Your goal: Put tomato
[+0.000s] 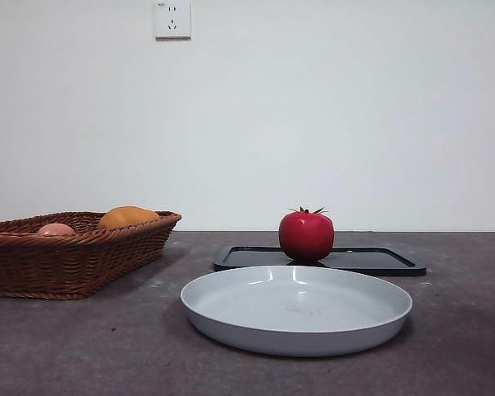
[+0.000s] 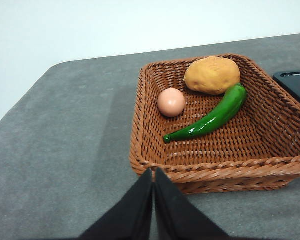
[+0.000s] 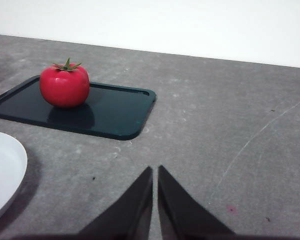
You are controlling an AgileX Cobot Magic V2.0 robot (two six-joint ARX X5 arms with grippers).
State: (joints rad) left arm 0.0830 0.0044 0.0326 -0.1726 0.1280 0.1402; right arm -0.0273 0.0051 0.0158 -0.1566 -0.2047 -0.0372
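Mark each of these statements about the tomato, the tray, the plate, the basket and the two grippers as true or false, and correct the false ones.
1. The tomato sits on the black tray. True.
2. The white plate holds the tomato. False: nothing lies on the plate; the tomato is on the tray behind it.
3. The basket holds a green pepper, an orange-yellow fruit and a small pink fruit. True.
4. The right gripper is shut on the tomato. False: it is shut on nothing, apart from the tomato.
5. The left gripper is shut, near the basket's rim. True.
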